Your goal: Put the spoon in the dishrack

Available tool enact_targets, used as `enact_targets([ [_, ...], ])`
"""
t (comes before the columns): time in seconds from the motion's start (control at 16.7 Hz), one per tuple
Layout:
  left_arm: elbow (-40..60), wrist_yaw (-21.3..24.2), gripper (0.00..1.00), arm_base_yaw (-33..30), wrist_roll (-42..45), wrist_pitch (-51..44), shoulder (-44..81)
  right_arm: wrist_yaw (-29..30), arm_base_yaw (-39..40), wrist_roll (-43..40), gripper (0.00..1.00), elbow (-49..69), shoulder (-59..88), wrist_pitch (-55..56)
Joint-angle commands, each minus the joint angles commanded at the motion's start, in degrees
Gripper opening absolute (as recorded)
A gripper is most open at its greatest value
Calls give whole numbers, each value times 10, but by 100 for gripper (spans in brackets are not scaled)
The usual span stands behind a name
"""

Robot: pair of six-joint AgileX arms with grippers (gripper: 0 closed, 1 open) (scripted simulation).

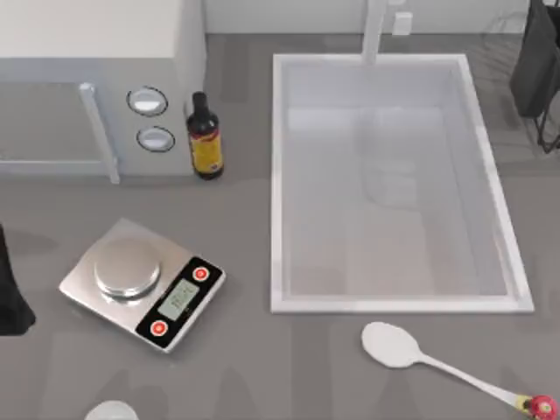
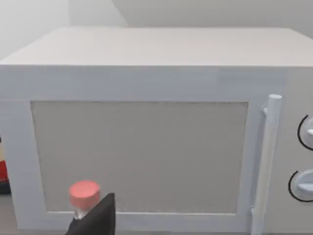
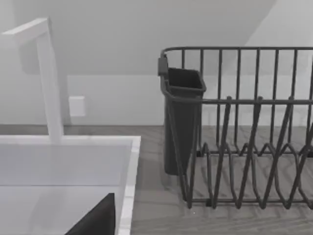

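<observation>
The white spoon with the oval bowl and long thin handle point(image 1: 409, 353) is lying flat on the grey counter point(image 1: 262, 367) near its front edge, toward the front right corner. Its bowl points left, and the little red-pink knob at the handle's end is almost at the right edge. It sits just in front of the big white rectangular sink basin point(image 1: 278, 175), not touching it.

The dark wire dishrack point(image 3: 244, 147) is up at the back right corner, to the right of the sink, with a dark cutlery cup hanging on its near end.

The left arm point(image 1: 10, 289) is parked at the left edge, the right arm point(image 1: 535, 61) out of the top view off the right side, facing the rack from the front. Can't tell how either set of fingers is standing.

Also on the counter: a white microwave point(image 1: 96, 79) at the back left, a dark brown bottle with a yellow label point(image 1: 206, 138) beside it, and a silver kitchen scale point(image 1: 140, 284) in front.
</observation>
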Motion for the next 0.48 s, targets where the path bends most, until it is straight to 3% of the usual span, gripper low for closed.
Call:
enact_targets([
  [0.24,0,0,100,0,0,0,0,-1,11,-9,100,16,19,-17],
  [0.48,0,0,100,0,0,0,0,-2,61,-52,100,99,128,-104],
])
